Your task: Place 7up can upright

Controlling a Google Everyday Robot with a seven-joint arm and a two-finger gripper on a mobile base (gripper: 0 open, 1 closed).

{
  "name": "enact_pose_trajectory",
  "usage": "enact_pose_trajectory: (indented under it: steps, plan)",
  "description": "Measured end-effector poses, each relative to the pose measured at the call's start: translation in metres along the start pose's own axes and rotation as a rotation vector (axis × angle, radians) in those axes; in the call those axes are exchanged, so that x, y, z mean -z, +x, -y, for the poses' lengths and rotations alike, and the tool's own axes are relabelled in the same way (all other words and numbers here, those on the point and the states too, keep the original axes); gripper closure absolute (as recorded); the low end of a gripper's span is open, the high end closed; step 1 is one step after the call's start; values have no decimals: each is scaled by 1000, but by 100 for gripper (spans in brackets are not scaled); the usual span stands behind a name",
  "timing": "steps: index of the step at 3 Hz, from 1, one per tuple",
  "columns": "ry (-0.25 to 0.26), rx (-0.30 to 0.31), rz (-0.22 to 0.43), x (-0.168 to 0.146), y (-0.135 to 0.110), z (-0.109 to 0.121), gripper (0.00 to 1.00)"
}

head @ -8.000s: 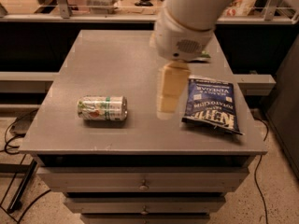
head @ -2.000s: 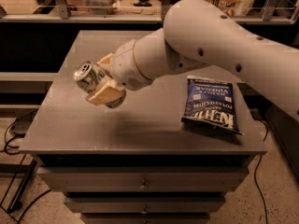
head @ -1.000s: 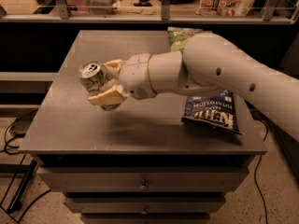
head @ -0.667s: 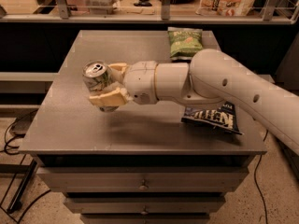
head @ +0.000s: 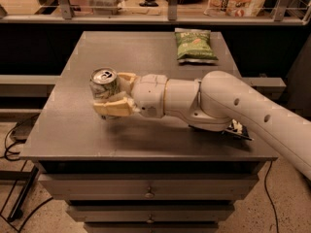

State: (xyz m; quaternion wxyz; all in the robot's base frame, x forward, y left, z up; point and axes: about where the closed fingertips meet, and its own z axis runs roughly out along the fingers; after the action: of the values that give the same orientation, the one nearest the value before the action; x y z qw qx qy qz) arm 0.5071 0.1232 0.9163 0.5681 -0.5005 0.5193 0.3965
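Silvery and upright, your can [head: 103,83] is in the gripper [head: 110,93] over the left part of the table [head: 73,135]. Its pull-tab top faces up and slightly toward the camera. You can see the two cream-coloured fingers [head: 114,107] clamped on it from opposite sides. One runs low along the near side of the can, and the other shows behind it on the far side. The near finger hides the can's base, so you cannot tell whether it rests on the tabletop or hangs just above it. A dark shadow lies on the grey surface right beneath.

Your white arm [head: 218,101] comes in from the lower right edge and stretches leftward across the front half of the table, with the wrist lying almost level. Under its thick middle part, near the right front edge, a corner of a dark packet [head: 238,129] pokes out; the rest is covered by the arm.

You have a green bag [head: 195,45] lying flat at the far edge of the table, well apart from the can and the gripper. Below the tabletop are drawers [head: 149,194], and cables [head: 12,140] trail on the floor to the left. Behind the table runs a shelf [head: 146,18].
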Motion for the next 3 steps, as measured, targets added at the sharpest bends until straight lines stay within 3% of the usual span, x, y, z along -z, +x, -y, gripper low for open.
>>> enact_pose_trajectory:
  steps: [1, 3]
  plan:
    - [-3, 2, -8, -5, 6, -3, 100]
    - [-12, -15, -15, -16, 16, -10, 58]
